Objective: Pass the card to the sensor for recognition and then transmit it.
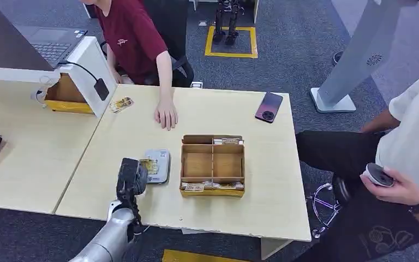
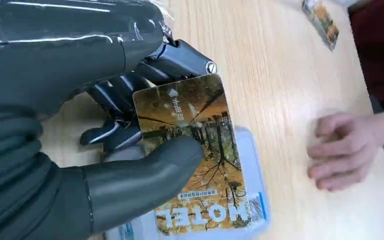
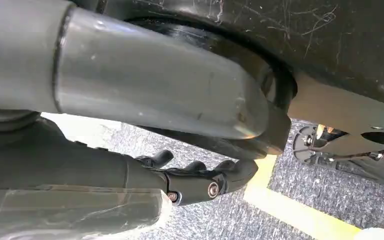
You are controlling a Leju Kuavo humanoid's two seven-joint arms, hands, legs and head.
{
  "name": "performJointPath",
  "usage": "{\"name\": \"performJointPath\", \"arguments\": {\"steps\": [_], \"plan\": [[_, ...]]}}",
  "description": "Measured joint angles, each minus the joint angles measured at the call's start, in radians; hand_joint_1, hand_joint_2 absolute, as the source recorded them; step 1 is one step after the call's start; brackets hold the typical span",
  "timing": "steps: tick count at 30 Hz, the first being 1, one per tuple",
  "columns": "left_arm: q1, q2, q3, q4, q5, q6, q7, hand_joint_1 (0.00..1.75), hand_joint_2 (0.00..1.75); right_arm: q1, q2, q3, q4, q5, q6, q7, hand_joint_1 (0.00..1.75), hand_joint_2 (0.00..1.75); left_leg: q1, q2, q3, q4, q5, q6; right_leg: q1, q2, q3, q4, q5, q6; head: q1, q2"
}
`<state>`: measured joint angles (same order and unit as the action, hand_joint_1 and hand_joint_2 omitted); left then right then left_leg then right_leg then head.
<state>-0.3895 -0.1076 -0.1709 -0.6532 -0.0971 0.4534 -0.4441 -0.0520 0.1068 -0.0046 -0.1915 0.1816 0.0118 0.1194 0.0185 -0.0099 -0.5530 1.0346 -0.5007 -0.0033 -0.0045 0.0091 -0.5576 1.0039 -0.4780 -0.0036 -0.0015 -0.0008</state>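
Observation:
My left hand (image 1: 130,177) pinches a card (image 1: 150,165) printed with an autumn tree scene, thumb on top and dark fingers behind. In the left wrist view the card (image 2: 200,150) lies flat just above the pale grey sensor pad (image 2: 252,150), covering most of it. The sensor (image 1: 161,166) sits on the wooden table (image 1: 273,180), left of a cardboard box. In the right wrist view my right hand (image 3: 200,177) hangs over grey carpet with its fingers slightly bent and nothing in it.
A divided cardboard box (image 1: 213,164) holding several cards stands right of the sensor. A seated person's hand (image 1: 166,115) rests flat on the table beyond it. A loose card (image 1: 121,104) and a phone (image 1: 269,106) lie farther back. Another person (image 1: 409,164) sits at the right.

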Motion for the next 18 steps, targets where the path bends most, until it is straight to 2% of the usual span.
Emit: {"name": "performJointPath", "arguments": {"steps": [3,10,18], "plan": [[0.024,-0.005,0.026,-0.076,0.085,-0.054,-0.007,1.75,1.75,0.000,0.000,0.000,0.000,0.001,0.000,0.000,0.00,0.00,0.000,0.000,0.000,0.000,0.000,0.000,0.000,0.000,-0.001,0.000,0.000,0.000,0.000,0.000],[0.038,-0.007,0.043,-0.253,0.147,-0.077,0.004,1.75,1.75,-0.001,0.000,0.000,0.000,0.005,0.000,0.001,0.00,0.00,0.000,0.000,-0.001,0.000,0.000,0.000,0.000,0.000,-0.001,0.000,0.000,0.000,0.000,0.000],[-0.009,-0.008,0.049,-0.297,0.107,0.007,-0.035,1.75,1.75,-0.007,0.000,0.000,0.000,0.027,0.001,0.019,0.00,0.00,0.000,0.000,-0.001,0.000,0.001,0.000,0.000,0.000,-0.002,0.000,0.000,0.000,0.000,0.000]]}}
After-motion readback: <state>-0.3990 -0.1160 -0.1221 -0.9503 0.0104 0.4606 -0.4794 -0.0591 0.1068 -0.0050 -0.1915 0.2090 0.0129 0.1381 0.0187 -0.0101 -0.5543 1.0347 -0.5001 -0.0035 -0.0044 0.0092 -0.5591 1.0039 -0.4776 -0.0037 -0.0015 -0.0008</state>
